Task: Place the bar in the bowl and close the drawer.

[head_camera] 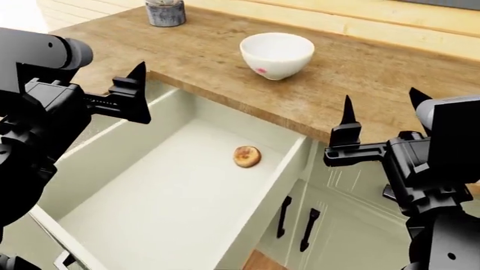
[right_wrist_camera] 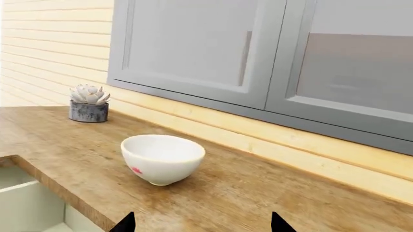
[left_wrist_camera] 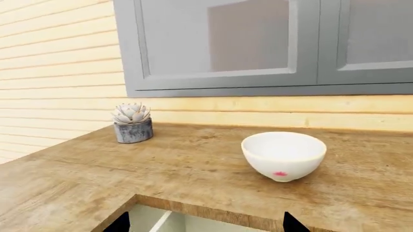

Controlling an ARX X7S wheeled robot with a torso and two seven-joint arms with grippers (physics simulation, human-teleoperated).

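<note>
Both pincers, left (head_camera: 135,90) and right (head_camera: 379,115), spread and empty; the bar (head_camera: 248,156) in the drawer (head_camera: 135,208) looks light, crumbly — pinch its edges gently.

wooden counter (head_camera: 352,73) carries bowl (head_camera: 276,54) (white) and plant pot (head_camera: 166,12).

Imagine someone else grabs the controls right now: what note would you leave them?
Left pincer: open, empty, above the drawer's left side.
Right pincer: open, empty, near the counter's front edge.
Bar: lying on the floor of the drawer, which stands wide open.
Bowl: upright and empty on the counter, behind the drawer.
Done: nothing yet.
Left: pick up the bar, drop it in the bowl, push the drawer shut.
</note>
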